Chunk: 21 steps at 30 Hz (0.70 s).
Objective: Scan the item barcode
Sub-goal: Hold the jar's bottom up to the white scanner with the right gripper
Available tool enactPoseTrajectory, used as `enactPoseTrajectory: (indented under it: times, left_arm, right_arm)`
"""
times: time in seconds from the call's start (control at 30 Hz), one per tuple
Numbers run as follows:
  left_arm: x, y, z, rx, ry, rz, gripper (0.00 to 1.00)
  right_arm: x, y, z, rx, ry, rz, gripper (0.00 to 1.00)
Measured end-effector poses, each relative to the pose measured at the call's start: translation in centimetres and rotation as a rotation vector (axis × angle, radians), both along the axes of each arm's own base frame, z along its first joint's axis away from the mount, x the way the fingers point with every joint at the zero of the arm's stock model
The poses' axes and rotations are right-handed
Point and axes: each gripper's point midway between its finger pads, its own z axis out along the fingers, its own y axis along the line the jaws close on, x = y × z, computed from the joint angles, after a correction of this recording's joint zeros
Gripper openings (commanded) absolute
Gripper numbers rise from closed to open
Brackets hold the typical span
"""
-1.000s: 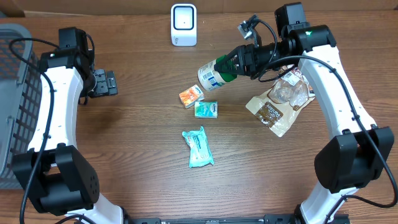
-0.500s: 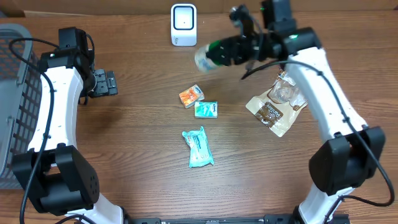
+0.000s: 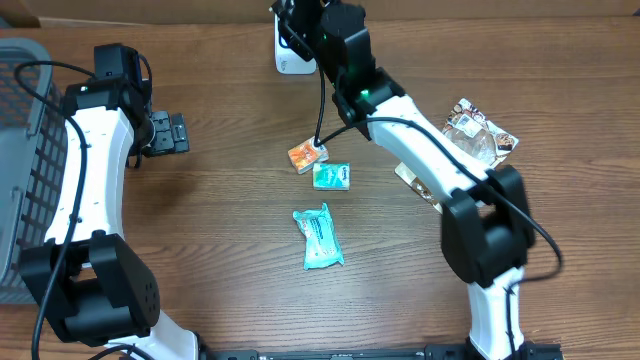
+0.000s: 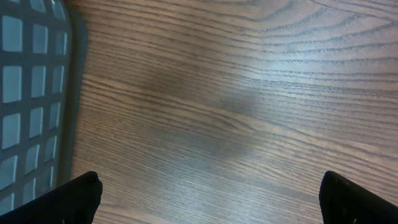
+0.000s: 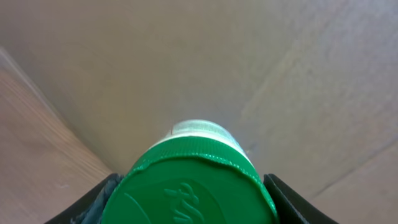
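Right wrist view, nearest first: the green-capped bottle fills the lower middle of the frame, cap toward the lens. The right hand is clamped on it, one dark finger at its lower left and the other at its lower right. Past the cap a little of the pale bottle body shows, and beyond that a plain tan surface, with a strip of wooden counter at the left edge.

Left wrist view: the left hand has its fingers spread wide apart, one tip in each bottom corner, with nothing between them but bare wood. The grey basket runs down the left edge.

Overhead, from the bottom of the frame upward: a long teal packet lies at centre, above it a small teal packet, then an orange packet just beside that. A crinkled clear bag lies at the right. The right arm reaches diagonally to the top middle, where it covers part of the white scanner. The bottle itself is out of frame, past the top edge.
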Motion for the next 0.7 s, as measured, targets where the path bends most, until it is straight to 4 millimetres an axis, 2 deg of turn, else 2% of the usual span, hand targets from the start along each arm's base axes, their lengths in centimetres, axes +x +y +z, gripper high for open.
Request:
enactPoseTrajectory:
  times: [0.1,0.17,0.23,0.3,0.47,0.57,0.7]
  left_arm:
    - [0.0,0.0,0.0,0.000,0.000,0.000,1.00]
    - [0.0,0.0,0.0,0.000,0.000,0.000,1.00]
    - [0.0,0.0,0.0,0.000,0.000,0.000,1.00]
    - [0.0,0.0,0.0,0.000,0.000,0.000,1.00]
    - [0.0,0.0,0.0,0.000,0.000,0.000,1.00]
    - [0.0,0.0,0.0,0.000,-0.001,0.000,1.00]
    - [0.0,0.0,0.0,0.000,0.000,0.000,1.00]
  right_arm:
    - [2.1,-0.6,-2.0,-0.059,-0.116,-0.041,0.27]
    - [3.4,-1.1,-4.4,-0.132,-0.181,-0.067,0.27]
    - [3.9,-1.4,-5.7,-0.165,-0.198,-0.078,0.27]
    - [4.3,-1.4,-8.0,-0.217,-0.189,-0.077,0.26]
    - [4.6,-1.0,-11.5,-0.313,-0.177,-0.059,0.27]
    - [4.6,-0.9,-12.4,-0.379,-0.188,-0.048,0.27]
    - [4.6,-0.8,-11.8,-0.432,-0.238,-0.043,0.27]
